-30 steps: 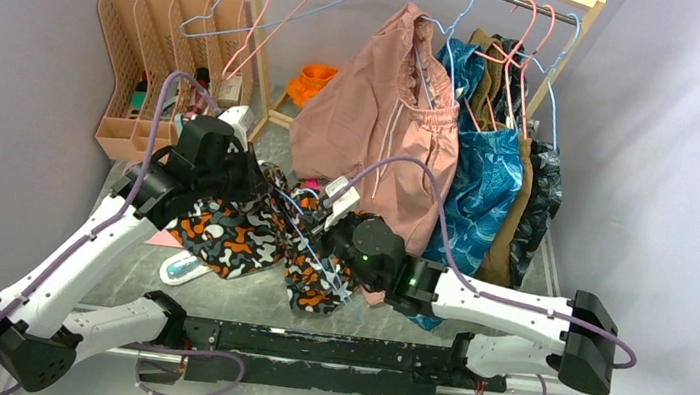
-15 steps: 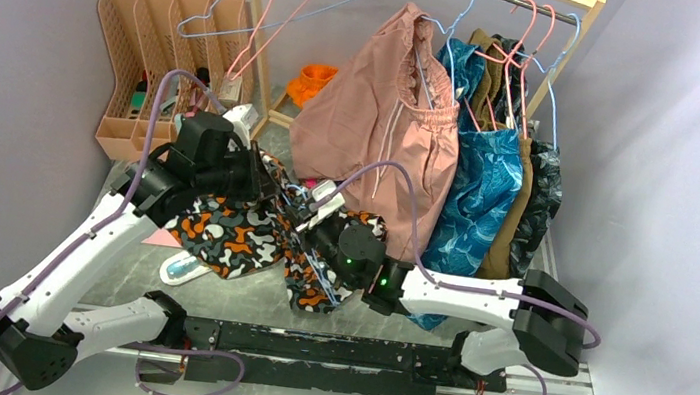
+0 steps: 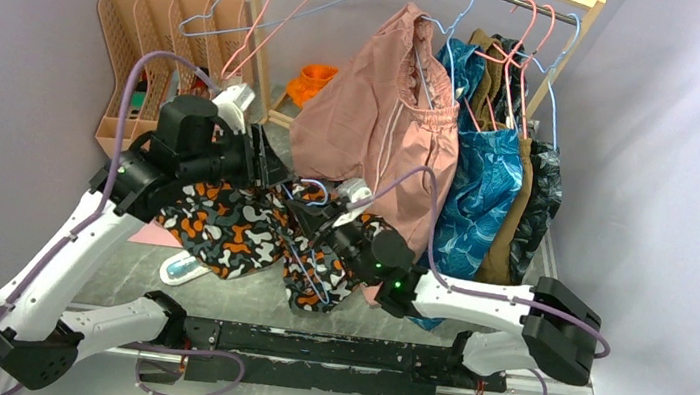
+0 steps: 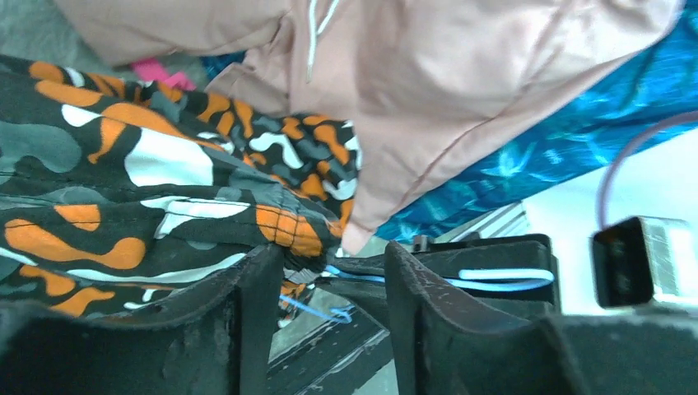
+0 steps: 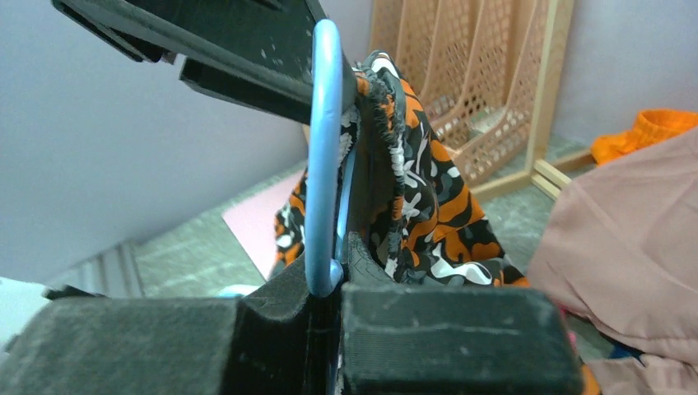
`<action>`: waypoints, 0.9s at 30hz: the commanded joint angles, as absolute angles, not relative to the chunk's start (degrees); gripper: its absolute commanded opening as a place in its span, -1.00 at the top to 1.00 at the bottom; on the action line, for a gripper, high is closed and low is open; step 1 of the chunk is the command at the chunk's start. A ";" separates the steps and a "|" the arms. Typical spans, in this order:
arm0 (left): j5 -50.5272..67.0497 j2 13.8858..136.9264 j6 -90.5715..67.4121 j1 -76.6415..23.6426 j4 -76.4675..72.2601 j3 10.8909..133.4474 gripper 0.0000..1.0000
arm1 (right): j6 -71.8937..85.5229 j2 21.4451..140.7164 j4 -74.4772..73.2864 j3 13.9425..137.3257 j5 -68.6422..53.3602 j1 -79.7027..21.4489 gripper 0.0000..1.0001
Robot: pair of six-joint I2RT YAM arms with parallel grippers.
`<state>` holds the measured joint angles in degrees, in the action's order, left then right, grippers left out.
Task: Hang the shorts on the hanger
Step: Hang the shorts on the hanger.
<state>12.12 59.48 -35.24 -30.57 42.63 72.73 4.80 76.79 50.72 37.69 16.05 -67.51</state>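
Top external view: both arms reach over the grey table (image 3: 253,298) and meet above the loose shorts in an orange, black, white and grey blotch print (image 3: 226,228).
Left gripper (image 3: 275,161): its fingers stand apart with a clear gap, and nothing is clamped between them.
Left wrist view: between the parted fingers of the left gripper (image 4: 329,255) the shorts' waistband, a thin blue wire, the other gripper's black fingertip and the table edge show. The shorts (image 4: 148,189) bunch just beyond the tip of the left-hand finger (image 4: 239,313); whether the fold touches it I cannot tell.
Right gripper (image 3: 307,214): pressed tight together, pinching the thin light-blue hanger (image 5: 325,148).
Right wrist view: the wire rises upright from between the fingers of the right gripper (image 5: 339,265) and bends over at the top, where the other arm's black fingers cross just above it.
Shorts at the hanger: the gathered waistband (image 5: 387,123) stands against the right side of the wire, touching it, with the cloth falling away beyond the fingertips.
Shorts elsewhere: spread on the table below both pairs of fingers.
Beyond the fingers: a plain dusty-pink garment (image 3: 377,110) hangs near, with a blue leaf-print garment (image 3: 480,173) beside it.
Far side of the left gripper: a peach lattice file rack (image 3: 145,31).
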 commanded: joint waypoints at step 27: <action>16.14 57.51 -31.21 -30.26 45.97 92.25 -0.80 | 19.27 70.42 69.52 35.74 5.02 -61.84 1.00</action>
<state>18.59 60.20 -32.75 -30.57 45.76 88.27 17.41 73.14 63.11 35.51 5.50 -63.02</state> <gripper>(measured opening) 0.895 0.044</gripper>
